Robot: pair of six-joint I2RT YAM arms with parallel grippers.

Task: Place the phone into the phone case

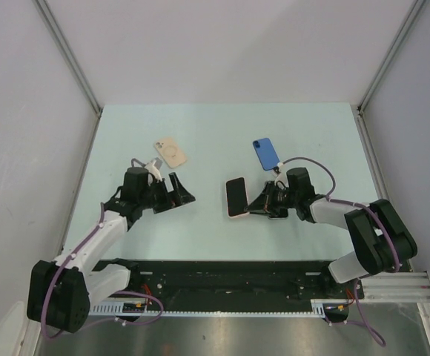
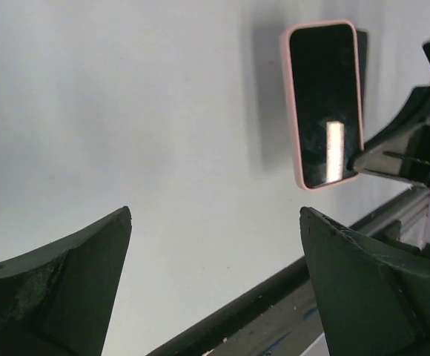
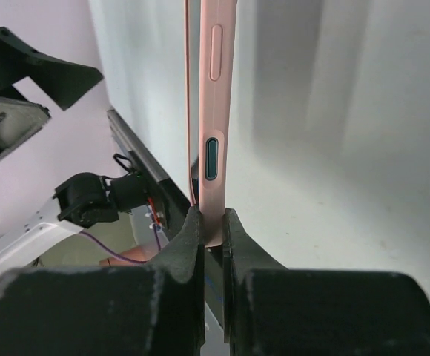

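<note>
Pink-edged phone (image 1: 236,197), black screen, raised at centre, beige ringed case (image 1: 170,152) flat, well apart

Left black two-finger gripper (image 1: 176,194) hangs low, jaws spread wide. Right black two-finger gripper (image 1: 258,206) reaches inward, pinched tight on pink-edged phone (image 1: 236,197).

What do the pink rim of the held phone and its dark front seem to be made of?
The pink rim looks like matte silicone or soft plastic: even, dull surface with moulded buttons. The dark front is likely glossy glass: it mirrors a bright strip of light.
</note>
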